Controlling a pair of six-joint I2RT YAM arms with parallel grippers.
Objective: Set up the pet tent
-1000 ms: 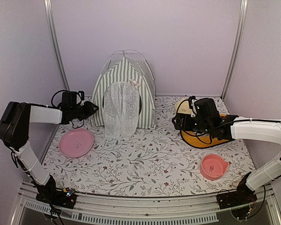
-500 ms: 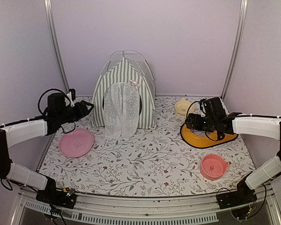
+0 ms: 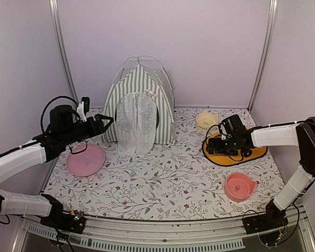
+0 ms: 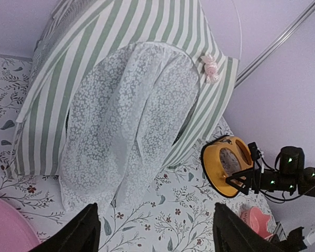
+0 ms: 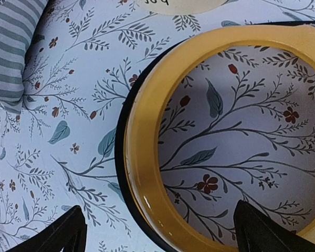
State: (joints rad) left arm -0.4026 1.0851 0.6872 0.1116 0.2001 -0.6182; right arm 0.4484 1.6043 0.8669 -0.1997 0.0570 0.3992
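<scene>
**Pet tent upright at the back of the mat, both grippers wide and empty**

Seen from above: pet tent (image 3: 139, 107) standing upright at the back middle of the floral mat (image 3: 163, 181), close to the rear wall, with thin white poles arching over its peak. White lace curtain hanging down across the round doorway, hem spread on the mat. Small pink bow at the upper right of the doorway arch.

To the tent's left, left gripper (image 3: 102, 124) in the air, pointing toward the tent's left side, near it but apart. Fingers (image 4: 84, 231) spread wide in the wrist view, gripping nothing, only curtain and mat beyond them. Just below, on the mat's left edge, a pink plate (image 3: 85, 159) lying flat.

At the right side of the mat, right gripper (image 3: 214, 140) low over the left rim of a yellow ring (image 3: 236, 156). Jaws wide, holding nothing, the rim running between them in the wrist view; touching it or not, cannot tell. Just behind the ring, a cream bowl (image 3: 206, 119); toward the front right corner, a pink bowl (image 3: 239, 186), well apart from the tent
</scene>
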